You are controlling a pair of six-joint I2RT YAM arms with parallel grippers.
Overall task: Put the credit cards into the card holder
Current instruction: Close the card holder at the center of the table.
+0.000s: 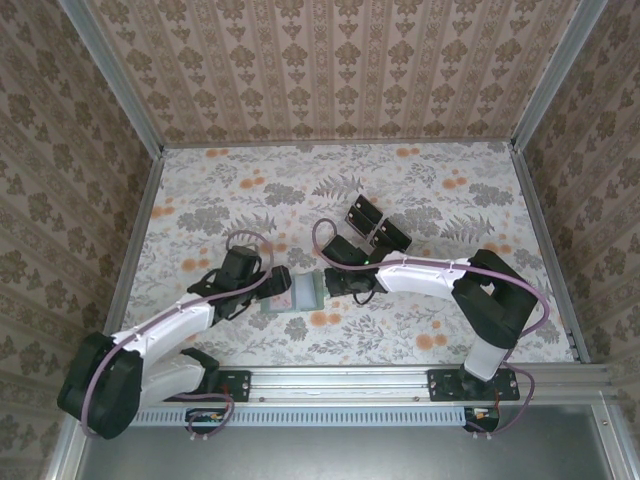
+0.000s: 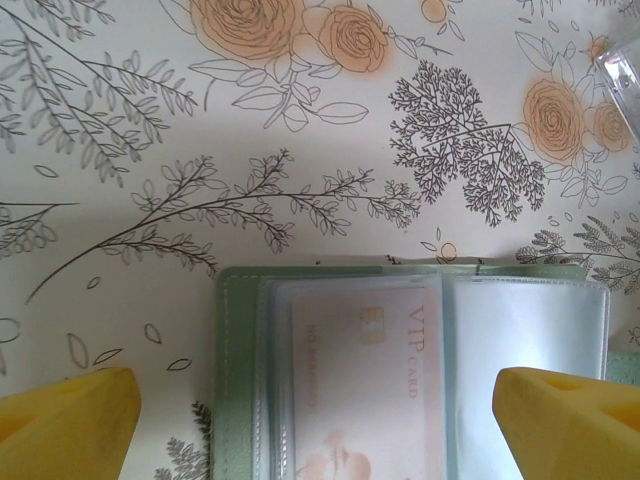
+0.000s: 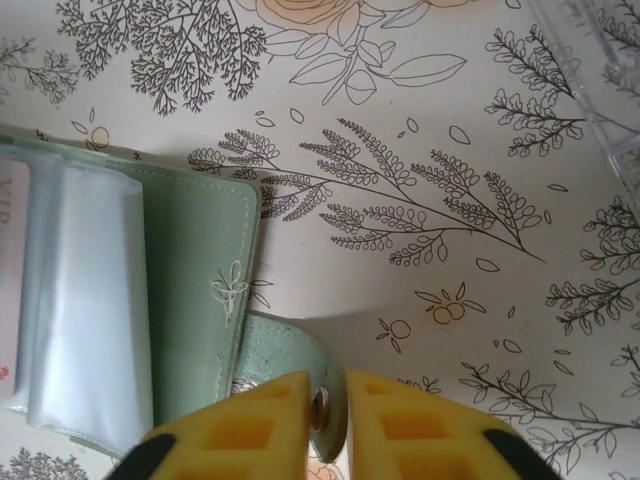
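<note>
One credit card (image 2: 365, 380) sits sleeved in the open card holder (image 2: 235, 380), at 6 o'clock in the left wrist view; left gripper (image 2: 320, 425) gapes wide astride it — right gripper (image 3: 322, 412) pinches the clasp tab (image 3: 285, 355); a tug could drag the holder askew, or the tab might slip free.

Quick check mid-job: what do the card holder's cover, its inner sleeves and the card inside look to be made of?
The card holder has a matte sage-green cover, probably faux leather: stitched edge, small sprig motif. Its inner sleeves look like clear, glossy soft plastic: glare, and the credit card shows through. That card is likely stiff plastic: pale pink, with printed lettering and a chip.
</note>
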